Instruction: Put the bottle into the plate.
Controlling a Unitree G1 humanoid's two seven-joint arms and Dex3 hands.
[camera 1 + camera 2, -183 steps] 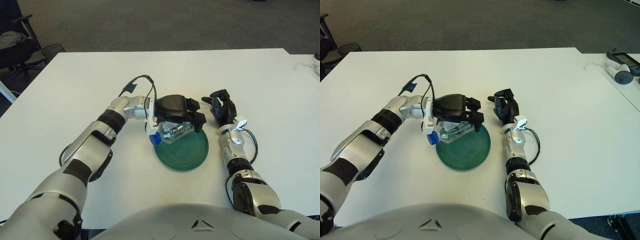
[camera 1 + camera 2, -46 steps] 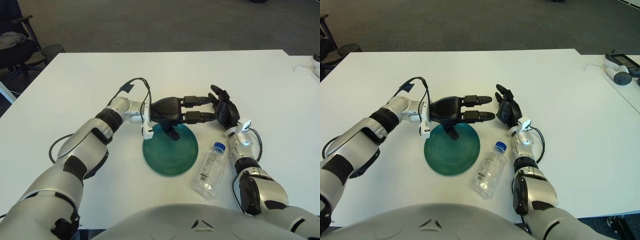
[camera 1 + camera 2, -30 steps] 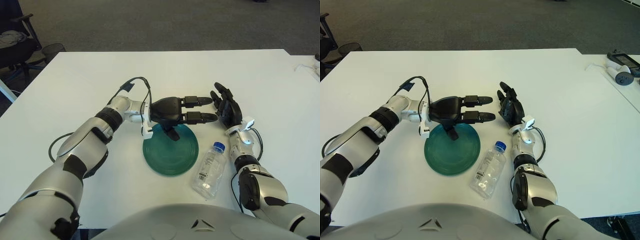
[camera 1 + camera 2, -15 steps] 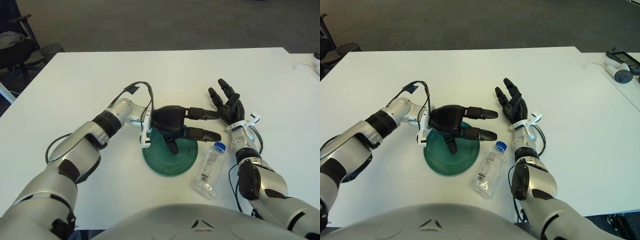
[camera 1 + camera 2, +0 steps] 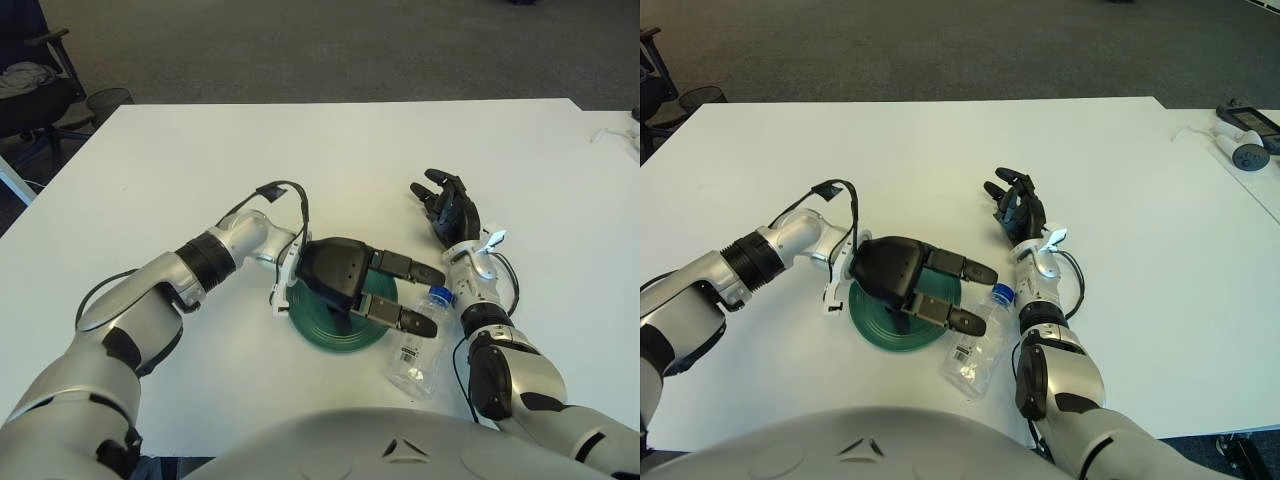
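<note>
White rectangular tabletop (image 5: 150,160), grey carpet beyond. Round green plate (image 5: 330,330) sits toward the near edge; clear plastic bottle with blue cap (image 5: 418,342) lies on its side just right of it, outside the rim. My left hand (image 5: 385,290), fingers spread, holds nothing, hovering over plate. I'd close across the bottle's middle. Right hand (image 5: 450,208) idle beyond bottle, fingers loosely curled, empty.

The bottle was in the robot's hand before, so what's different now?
The left hand has let the bottle go; it now lies on the table just right of the green plate. That hand, fingers open, has swung round over the plate, reaching toward the bottle. The plate shifted a little. The right hand is still beside it, empty.
</note>
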